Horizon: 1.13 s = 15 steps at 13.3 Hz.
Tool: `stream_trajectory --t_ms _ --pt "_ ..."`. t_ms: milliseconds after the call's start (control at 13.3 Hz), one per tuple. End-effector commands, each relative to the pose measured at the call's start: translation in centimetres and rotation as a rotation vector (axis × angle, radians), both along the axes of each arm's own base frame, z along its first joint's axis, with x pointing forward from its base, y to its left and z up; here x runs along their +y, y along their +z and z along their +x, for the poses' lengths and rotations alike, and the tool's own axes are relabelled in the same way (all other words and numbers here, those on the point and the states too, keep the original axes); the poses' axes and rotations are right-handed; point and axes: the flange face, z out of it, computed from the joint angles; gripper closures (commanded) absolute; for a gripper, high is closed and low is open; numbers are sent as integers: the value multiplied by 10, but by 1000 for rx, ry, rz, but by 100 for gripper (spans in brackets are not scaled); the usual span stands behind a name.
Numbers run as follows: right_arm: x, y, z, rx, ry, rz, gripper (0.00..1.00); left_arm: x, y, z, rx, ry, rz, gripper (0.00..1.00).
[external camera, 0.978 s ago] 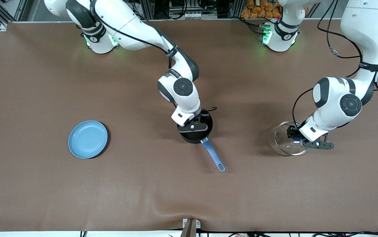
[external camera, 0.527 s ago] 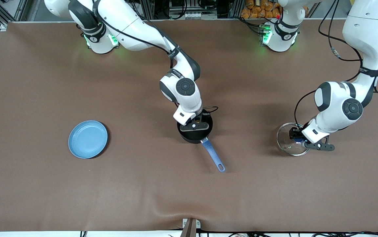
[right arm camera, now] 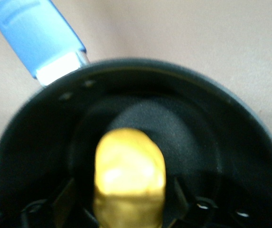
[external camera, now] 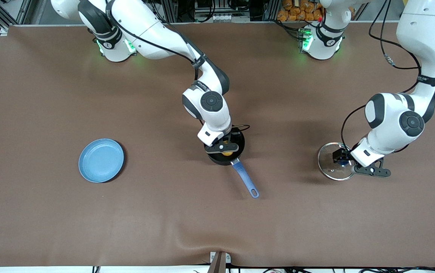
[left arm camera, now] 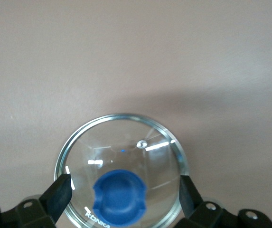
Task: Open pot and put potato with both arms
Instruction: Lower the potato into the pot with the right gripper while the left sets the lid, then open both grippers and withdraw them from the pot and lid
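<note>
Both grippers had let go: the lumpy yellow potato (right arm camera: pixel 129 175), firm and light, lay inside the black blue-handled saucepan (external camera: pixel 225 149) between the right gripper's (external camera: pixel 228 148) spread fingers; the left gripper (external camera: pixel 340 159) straddled the fragile glass lid's blue knob (left arm camera: pixel 120 197).

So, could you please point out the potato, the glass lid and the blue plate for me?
potato (right arm camera: pixel 129 173), right wrist view, middle of its yellow top, in the pot.
glass lid (left arm camera: pixel 120 197), left wrist view, its blue knob.
blue plate (external camera: pixel 101 160), front view, its flat centre.
</note>
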Motion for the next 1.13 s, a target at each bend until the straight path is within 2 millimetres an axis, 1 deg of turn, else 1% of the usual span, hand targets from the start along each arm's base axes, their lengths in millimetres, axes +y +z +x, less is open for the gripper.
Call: stream_trajectory --t_ms 0,75,151,226,301,376,452,527,602,677,753,828,903,978,1054 --pt "-9 20 21 -20 -29 16 0 -28 85 1 66 -35 -27 0" --pt "-14 31 27 -30 -39 27 0 -40 118 4 102 -38 -58 0" --pt "-17 35 30 -34 -45 28 0 -42 146 7 132 -40 -71 0" --pt "-24 40 37 -33 -56 24 0 -42 169 10 150 -52 -72 0" --pt "-42 56 50 -13 -80 8 0 -51 193 9 166 -62 -73 0" --pt "-63 79 63 11 -103 -6 0 -53 221 6 166 -63 -64 0" --pt "-79 111 76 17 -108 -7 0 -53 239 4 161 -56 -60 0" --pt "-97 139 85 25 -104 -17 0 -52 257 0 146 -51 -54 0" --pt "-118 171 91 19 -109 -19 0 -52 272 -4 122 -49 -46 0" --pt "-143 193 97 32 -139 -32 0 -53 290 -11 97 -49 -37 0" --pt "-167 208 102 53 -163 -60 0 -55 302 -18 84 -41 -30 0" --pt "-205 229 114 52 -190 -66 0 -55 309 -23 93 10 -27 0" --pt "-237 245 120 68 -133 -86 0 -56 314 -26 93 48 -25 0" --pt "-259 258 120 81 -53 -106 0 -56 318 -28 86 65 -23 0" --pt "-295 263 126 96 -39 -114 0 -54 321 -29 82 85 -15 0"
